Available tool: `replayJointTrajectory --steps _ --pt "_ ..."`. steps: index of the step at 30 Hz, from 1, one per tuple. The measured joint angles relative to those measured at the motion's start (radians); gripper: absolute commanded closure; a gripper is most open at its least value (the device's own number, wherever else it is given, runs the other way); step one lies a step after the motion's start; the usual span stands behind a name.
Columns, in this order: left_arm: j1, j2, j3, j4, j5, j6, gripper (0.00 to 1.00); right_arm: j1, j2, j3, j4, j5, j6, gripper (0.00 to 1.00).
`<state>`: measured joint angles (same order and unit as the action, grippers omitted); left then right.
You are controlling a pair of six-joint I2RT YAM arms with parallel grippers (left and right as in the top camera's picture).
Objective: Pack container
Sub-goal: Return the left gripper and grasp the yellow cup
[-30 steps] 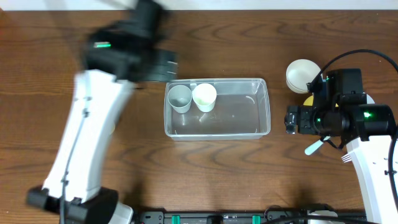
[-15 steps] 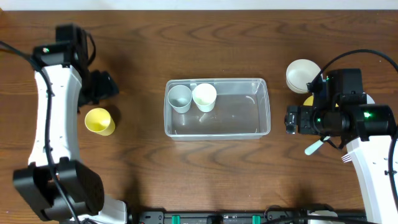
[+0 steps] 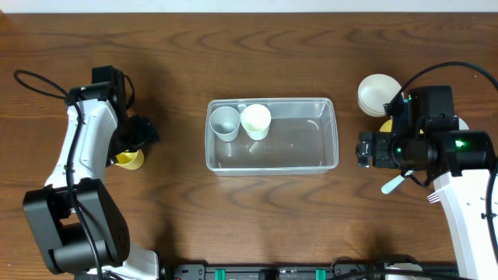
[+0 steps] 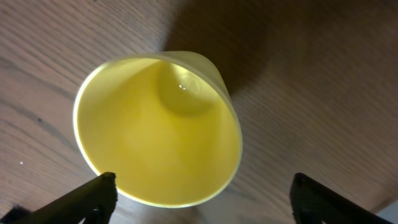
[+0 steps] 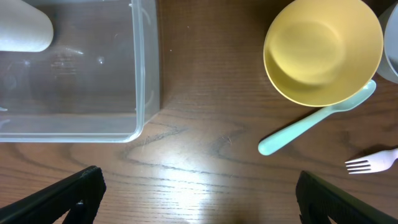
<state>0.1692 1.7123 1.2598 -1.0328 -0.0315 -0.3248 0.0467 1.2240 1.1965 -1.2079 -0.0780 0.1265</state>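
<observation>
At the left side of the table (image 3: 179,47), the left gripper (image 4: 202,193) hangs with its jaws spread wide over a yellow cup (image 4: 158,127). In the wrist view the two dark fingertips (image 4: 102,190) sit at the bottom corners of the picture. One lies against the cup's lower rim in the picture and the other is well off to the side over bare wood. Whether either tip touches the cup cannot be told. The cup stands upright, its open mouth facing the camera. From overhead, the arm covers most of it, and only a yellow sliver (image 3: 130,160) shows below the gripper (image 3: 138,134).

On the right, the right gripper (image 5: 199,193) also has its jaws spread, with nothing between them but bare wood. It sits just beyond the container's right end, and one rounded corner of the clear container (image 5: 146,74) lies ahead of its fingers.

The container (image 3: 331,132) sits in the middle of the table, long side running left to right. Inside, at its left end, a grey cup (image 3: 225,122) and a white cup (image 3: 255,120) stand side by side. The rest of its floor is bare.

Near the right gripper (image 3: 364,149), a yellow bowl (image 5: 322,50) rests on the wood with a pale teal spoon (image 5: 311,121) against its edge. A white fork (image 5: 373,163) lies just beyond the spoon. A stack of white bowls (image 3: 377,93) stands near the container's far right corner.
</observation>
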Motion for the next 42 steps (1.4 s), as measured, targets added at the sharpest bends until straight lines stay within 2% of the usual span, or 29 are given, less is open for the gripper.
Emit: replayJointTrajectory --steps 3,9,14,18,25,29,34,42 --pt "0.000 0.000 -0.024 0.016 0.001 0.006 0.29 0.000 0.000 0.000 0.000 0.000 0.000 0.01" --pt "0.000 0.000 -0.075 0.052 0.002 0.011 0.29 0.000 0.000 0.000 -0.006 0.000 0.000 0.01" --pt "0.000 0.000 -0.088 0.053 0.002 0.007 0.51 0.000 0.000 0.000 -0.008 0.000 0.000 0.01" --pt "0.000 0.000 -0.088 0.052 0.002 0.011 0.55 0.000 0.000 0.000 -0.010 0.000 0.000 0.01" --pt "0.000 0.000 -0.088 0.049 0.002 0.011 0.71 0.000 0.000 0.000 -0.011 0.000 0.000 0.01" --pt "0.000 0.000 -0.088 0.045 0.002 0.011 0.73 0.000 0.000 0.000 -0.011 0.000 0.000 0.01" --pt "0.000 0.000 -0.088 0.045 0.002 0.011 0.86 0.000 0.000 0.000 -0.011 0.000 0.000 0.01" --pt "0.000 0.000 -0.088 0.045 0.002 0.011 0.94 0.000 0.000 0.000 -0.011 0.000 0.000 0.01"
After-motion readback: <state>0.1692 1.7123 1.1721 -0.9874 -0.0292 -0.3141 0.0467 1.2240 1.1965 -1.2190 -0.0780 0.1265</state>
